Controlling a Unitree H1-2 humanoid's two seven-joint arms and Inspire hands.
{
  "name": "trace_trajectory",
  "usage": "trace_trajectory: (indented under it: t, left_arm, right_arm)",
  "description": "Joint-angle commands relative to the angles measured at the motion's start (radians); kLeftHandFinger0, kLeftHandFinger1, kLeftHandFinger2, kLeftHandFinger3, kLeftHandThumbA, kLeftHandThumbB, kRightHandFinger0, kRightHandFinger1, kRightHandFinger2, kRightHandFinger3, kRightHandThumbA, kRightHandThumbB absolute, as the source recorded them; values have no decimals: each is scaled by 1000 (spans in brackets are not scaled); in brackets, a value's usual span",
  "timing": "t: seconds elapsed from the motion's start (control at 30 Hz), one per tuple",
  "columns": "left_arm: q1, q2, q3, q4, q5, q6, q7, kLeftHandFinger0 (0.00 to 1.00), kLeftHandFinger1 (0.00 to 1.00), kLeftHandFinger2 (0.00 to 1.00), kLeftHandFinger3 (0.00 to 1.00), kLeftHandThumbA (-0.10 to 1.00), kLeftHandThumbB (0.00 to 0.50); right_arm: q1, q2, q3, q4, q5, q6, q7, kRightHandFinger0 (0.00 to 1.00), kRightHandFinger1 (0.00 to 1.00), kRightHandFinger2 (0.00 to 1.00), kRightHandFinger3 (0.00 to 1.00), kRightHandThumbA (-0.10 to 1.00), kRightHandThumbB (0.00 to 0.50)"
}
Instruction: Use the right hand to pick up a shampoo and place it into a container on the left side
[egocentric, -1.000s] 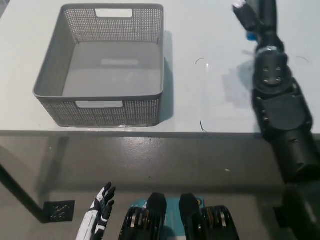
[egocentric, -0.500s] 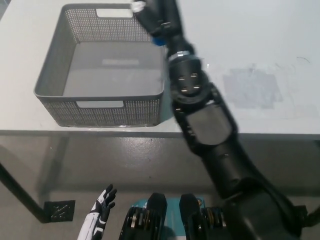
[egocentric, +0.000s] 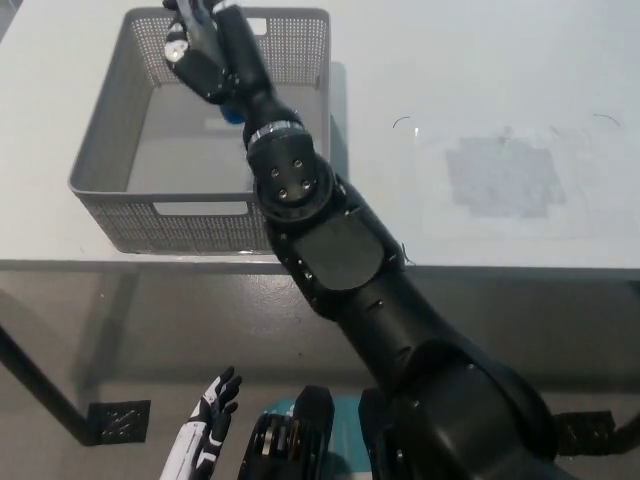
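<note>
I see my right hand (egocentric: 196, 50) over the far part of the grey basket (egocentric: 100, 160) on the left, apparently curled around the shampoo (egocentric: 231, 114), only a blue bit showing beneath the wrist, while my left hand (egocentric: 205, 430) hangs low with fingers spread.

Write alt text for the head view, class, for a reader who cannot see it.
The black right robot hand reaches over the grey mesh basket on the white table, with something blue showing just beneath its wrist. The white left robot hand rests low at the lower left, fingers apart.
</note>
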Motion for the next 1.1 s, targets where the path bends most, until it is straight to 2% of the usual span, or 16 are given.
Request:
trace_trajectory:
  t: [0.0, 0.07, 0.13, 0.17, 0.2, 0.23, 0.27, 0.33, 0.37, 0.43, 0.5, 0.53, 0.6, 0.83, 0.93, 1.07]
  left_arm:
    - [-12, 8, -2, -31, -4, -32, -9, 1000, 1000, 1000, 1000, 963, 170]
    - [-13, 9, -2, -36, 0, -27, -8, 1000, 1000, 1000, 1000, 963, 165]
    - [-10, 10, -2, -43, 1, -22, -9, 1000, 1000, 1000, 1000, 966, 163]
    - [-11, 9, -1, -41, 2, -29, -8, 1000, 1000, 1000, 1000, 963, 157]
    - [-13, 10, -1, -43, 3, -25, -8, 1000, 1000, 1000, 1000, 963, 157]
    - [-14, 8, -1, -43, 3, -24, -8, 1000, 1000, 1000, 1000, 963, 156]
    - [-13, 6, -1, -43, 0, -22, -8, 1000, 1000, 1000, 1000, 962, 165]
    - [-10, 3, 0, -45, -13, -13, -13, 1000, 1000, 1000, 1000, 954, 182]
    - [-10, 3, 0, -43, -19, -12, -15, 1000, 1000, 1000, 1000, 952, 182]
    - [-12, 2, 0, -42, -24, -8, -18, 1000, 1000, 1000, 1000, 948, 183]
    - [-13, 3, -1, -44, -23, -9, -19, 1000, 1000, 1000, 1000, 940, 180]
    - [-13, 3, -1, -42, -23, -12, -19, 1000, 1000, 1000, 1000, 938, 179]
    - [-13, 2, 0, -39, -22, -15, -18, 1000, 1000, 1000, 1000, 935, 185]
    - [-20, 2, -1, -38, -15, -10, -18, 1000, 1000, 1000, 1000, 933, 183]
    - [-21, 5, -3, -41, -15, -9, -22, 1000, 1000, 1000, 1000, 931, 158]
    - [-26, 14, -4, -33, -14, -16, -29, 1000, 1000, 1000, 1000, 934, 155]
  right_arm:
    - [-71, -9, 3, 53, -11, -89, -40, 0, 305, 799, 815, -100, 152]
    - [-73, -16, 1, 84, -3, -88, -26, 0, 329, 814, 818, -100, 141]
    - [-73, -25, 1, 107, 2, -71, -7, 10, 405, 863, 845, -100, 135]
    - [-69, -32, 2, 114, 2, -73, -3, 98, 494, 886, 834, -100, 157]
    - [-68, -41, 2, 121, 2, -70, 3, 133, 501, 827, 759, -89, 170]
    - [-66, -49, 2, 128, 4, -74, 13, 200, 495, 673, 573, 41, 171]
    - [-62, -56, 1, 132, 9, -84, 24, 200, 394, 480, 446, 157, 184]
    - [-55, -64, 1, 128, 15, -89, 45, 439, 566, 660, 630, 239, 192]
    - [-53, -67, -1, 127, 20, -94, 56, 505, 596, 695, 690, 268, 199]
    - [-49, -75, -9, 124, 40, -106, 97, 631, 706, 840, 958, 396, 248]
    - [-44, -82, -9, 119, 46, -109, 120, 816, 949, 1000, 1000, 479, 262]
    - [-43, -84, -11, 115, 50, -100, 130, 896, 1000, 1000, 1000, 512, 269]
    - [-41, -86, -8, 106, 48, -88, 131, 973, 1000, 1000, 1000, 576, 277]
    - [-31, -106, 15, 28, 17, -69, 115, 1000, 1000, 1000, 1000, 742, 251]
    - [-26, -121, 10, -54, 24, -41, 131, 1000, 1000, 1000, 1000, 815, 251]
    - [-10, -155, -4, -237, 40, 13, 162, 1000, 1000, 1000, 1000, 908, 282]
